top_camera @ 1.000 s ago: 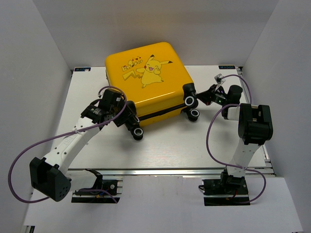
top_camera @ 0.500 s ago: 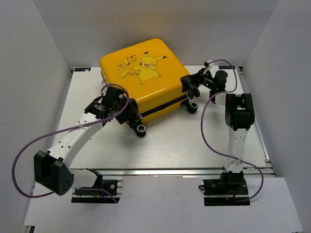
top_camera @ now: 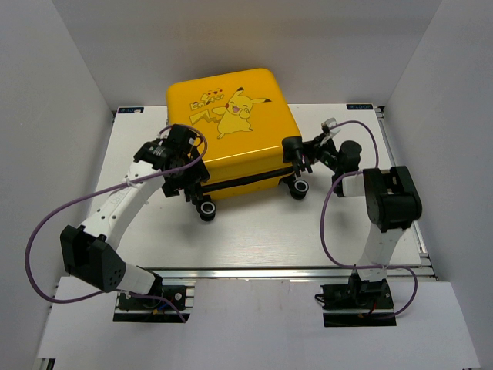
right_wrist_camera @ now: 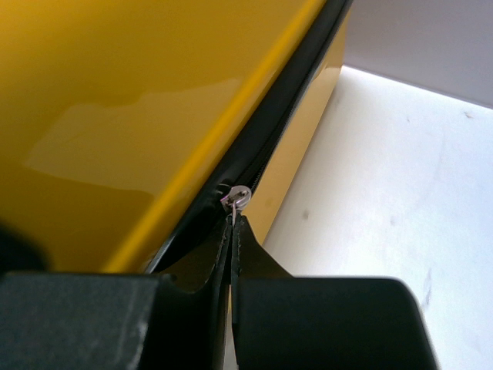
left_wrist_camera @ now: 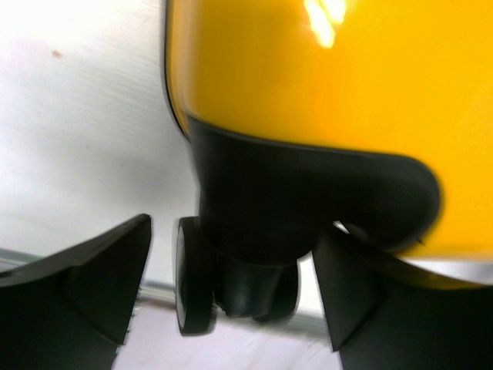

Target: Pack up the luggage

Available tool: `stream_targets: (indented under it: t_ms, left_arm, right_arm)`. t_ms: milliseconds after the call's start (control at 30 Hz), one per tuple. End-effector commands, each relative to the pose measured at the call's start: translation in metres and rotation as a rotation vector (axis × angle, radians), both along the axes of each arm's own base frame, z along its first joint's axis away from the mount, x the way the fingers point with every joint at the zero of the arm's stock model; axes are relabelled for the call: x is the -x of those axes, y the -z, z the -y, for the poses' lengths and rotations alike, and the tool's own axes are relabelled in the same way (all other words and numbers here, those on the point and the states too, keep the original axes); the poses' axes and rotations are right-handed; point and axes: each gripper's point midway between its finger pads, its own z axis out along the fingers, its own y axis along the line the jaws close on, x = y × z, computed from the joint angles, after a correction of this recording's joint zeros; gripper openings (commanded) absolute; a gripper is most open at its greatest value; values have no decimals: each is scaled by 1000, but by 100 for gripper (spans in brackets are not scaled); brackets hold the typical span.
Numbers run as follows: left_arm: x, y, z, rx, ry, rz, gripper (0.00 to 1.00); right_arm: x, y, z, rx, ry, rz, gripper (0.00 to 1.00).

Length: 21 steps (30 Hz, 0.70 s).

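Large bright yellow hard-shell suitcase (top_camera: 246,146), cartoon print up, lies flat with lid down at the far middle of the white tabletop (top_camera: 254,231). Left gripper (left_wrist_camera: 231,258) released, fingers spread either side of a black corner wheel (left_wrist_camera: 192,285). Right gripper (right_wrist_camera: 233,222) clenched, pinching the small silver zipper pull (right_wrist_camera: 238,198) on the black seam.
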Motion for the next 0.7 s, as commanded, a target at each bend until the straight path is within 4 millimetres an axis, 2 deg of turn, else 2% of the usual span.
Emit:
stream_targets:
  t_ms: [0,33,67,100,133,167,200,233,267,333,367,433,467,533,567,600,667]
  left_arm:
    - [-8,-38,23,28,287,76,98]
    - [-16,-54,35,67,349,125,98]
    - [-23,-66,47,88,448,184,98]
    - [-23,-74,58,106,509,207,98]
    - [-20,-80,69,147,568,216,98]
    - [-24,-88,80,150,645,253,98]
    - [-22,-92,90,172,695,267,98]
    - [-15,-96,104,227,763,273,98]
    - [-17,-96,115,234,823,287,98]
    - [-11,-91,131,242,890,268,98]
    - [-9,-88,138,238,923,256,98]
    - [3,-85,155,245,992,240,98]
    - [7,-90,159,238,1029,252,98]
    - [13,-98,158,195,1050,264,98]
    - [11,-98,148,128,1010,264,98]
    - [12,-111,137,95,981,297,98]
    - [11,-116,113,5,893,305,98]
  right_arm:
    - [73,-71,-26,31,-127,272,0]
    - [92,-68,-35,33,-164,256,0]
    - [108,-81,-37,24,-171,279,0]
    - [126,-65,-42,27,-193,231,0]
    - [133,-61,-44,29,-187,202,0]
    - [147,-72,-51,28,-199,222,0]
    - [156,-69,-61,37,-210,219,0]
    - [155,-59,-60,74,-161,202,0]
    - [169,-64,-78,71,-192,201,0]
    - [173,-62,-85,77,-192,174,0]
    - [188,-67,-102,88,-239,206,0]
    - [194,-66,-108,109,-228,191,0]
    - [207,-65,-120,111,-262,196,0]
    - [212,-65,-123,100,-250,190,0]
    - [217,-65,-126,83,-255,186,0]
    - [215,-65,-125,79,-234,183,0]
    - [216,-64,-126,82,-220,183,0]
